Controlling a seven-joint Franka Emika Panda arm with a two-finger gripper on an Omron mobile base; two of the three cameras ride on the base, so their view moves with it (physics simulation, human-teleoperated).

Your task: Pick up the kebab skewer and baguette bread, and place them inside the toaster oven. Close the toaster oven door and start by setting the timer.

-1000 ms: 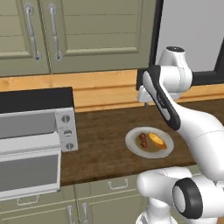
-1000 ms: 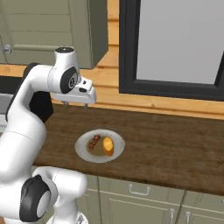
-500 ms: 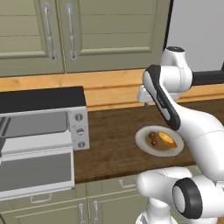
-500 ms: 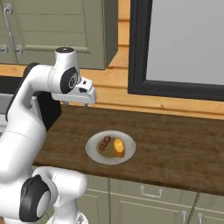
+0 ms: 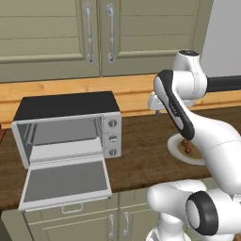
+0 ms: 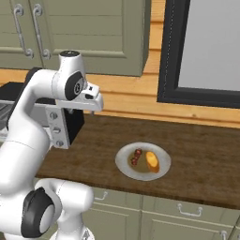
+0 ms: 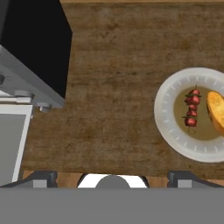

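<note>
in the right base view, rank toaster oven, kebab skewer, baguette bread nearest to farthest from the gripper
1. toaster oven, just left of the gripper.
2. kebab skewer, on the plate's left half.
3. baguette bread, on its right half, beside the skewer.

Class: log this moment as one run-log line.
fingers: open, empty | kebab skewer, baguette bread: on plate | toaster oven door: open
</note>
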